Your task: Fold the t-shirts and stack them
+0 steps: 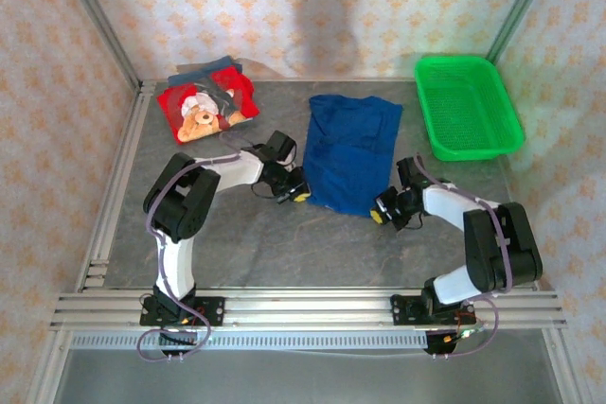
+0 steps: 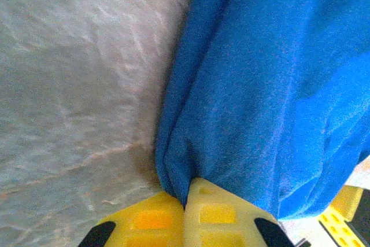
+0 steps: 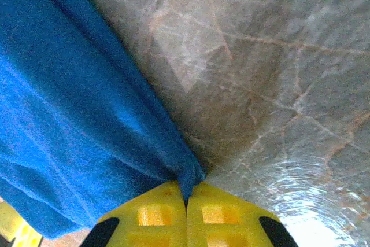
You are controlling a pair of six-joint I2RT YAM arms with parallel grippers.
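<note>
A royal-blue t-shirt (image 1: 352, 149) lies folded lengthwise in the middle of the grey table, its plain side up. My left gripper (image 1: 300, 192) is shut on its near left corner; in the left wrist view the blue cloth (image 2: 260, 85) is pinched between the yellow fingers (image 2: 150, 221). At the near right corner, my right gripper (image 1: 379, 214) is likewise shut, with the blue cloth (image 3: 63, 120) running into the closed yellow fingers (image 3: 222, 215). A red teddy-bear-print t-shirt (image 1: 204, 109) rests on darker folded shirts (image 1: 213, 71) at the back left.
A green plastic mesh basket (image 1: 466, 106) stands at the back right. Aluminium rails (image 1: 303, 307) run along the near edge and the left side. Bare grey table (image 1: 284, 243) lies between the arms' bases and the shirt.
</note>
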